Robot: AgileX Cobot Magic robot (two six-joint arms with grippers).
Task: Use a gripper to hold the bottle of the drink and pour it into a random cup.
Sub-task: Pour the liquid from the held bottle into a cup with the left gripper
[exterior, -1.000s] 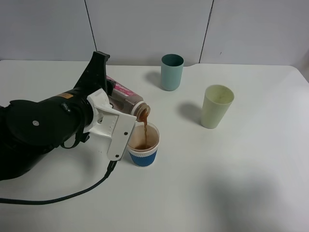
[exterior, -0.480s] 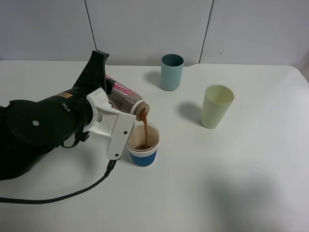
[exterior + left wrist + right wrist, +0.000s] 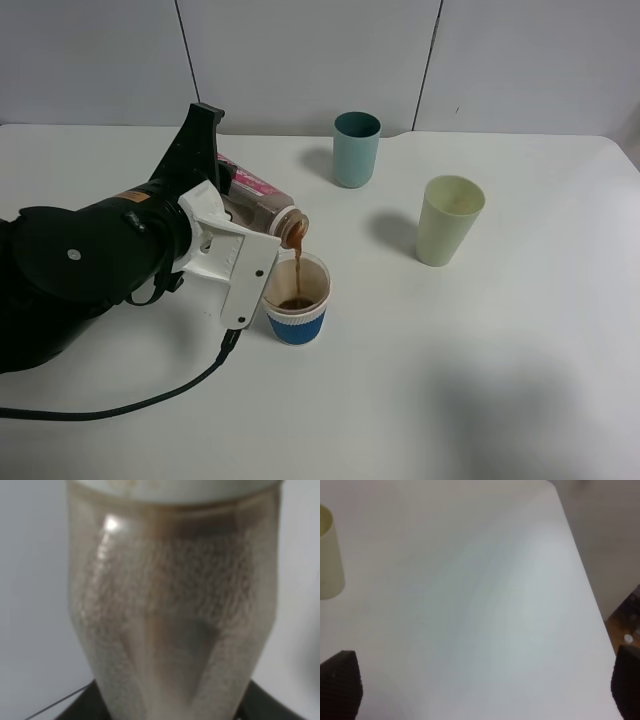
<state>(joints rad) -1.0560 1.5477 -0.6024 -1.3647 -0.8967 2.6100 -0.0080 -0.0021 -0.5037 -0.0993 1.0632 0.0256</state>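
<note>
My left gripper (image 3: 226, 198), black with white bracket parts and an orange label, is shut on the bottle (image 3: 262, 205) and holds it tilted, mouth down, over the cup (image 3: 297, 302). A thin stream of dark brown drink (image 3: 298, 268) runs from the bottle's mouth into the cup, which has a blue ribbed sleeve and brown liquid inside. The left wrist view shows only the bottle (image 3: 175, 605) close up, with foamy brown residue on its wall. My right gripper (image 3: 485, 685) is open and empty over bare table, with black fingertips (image 3: 340, 682) far apart; it does not show in the exterior high view.
A teal tumbler (image 3: 356, 148) stands at the back middle. A pale green tumbler (image 3: 449, 220) stands right of the cup and also shows in the right wrist view (image 3: 329, 560). The gripper's black cable (image 3: 150, 402) trails across the front left. The table's edge (image 3: 587, 590) shows in the right wrist view.
The bottle stays tilted in the left gripper with almost no movement. The drink keeps running into the cup, and the stream looks slightly thinner now.
</note>
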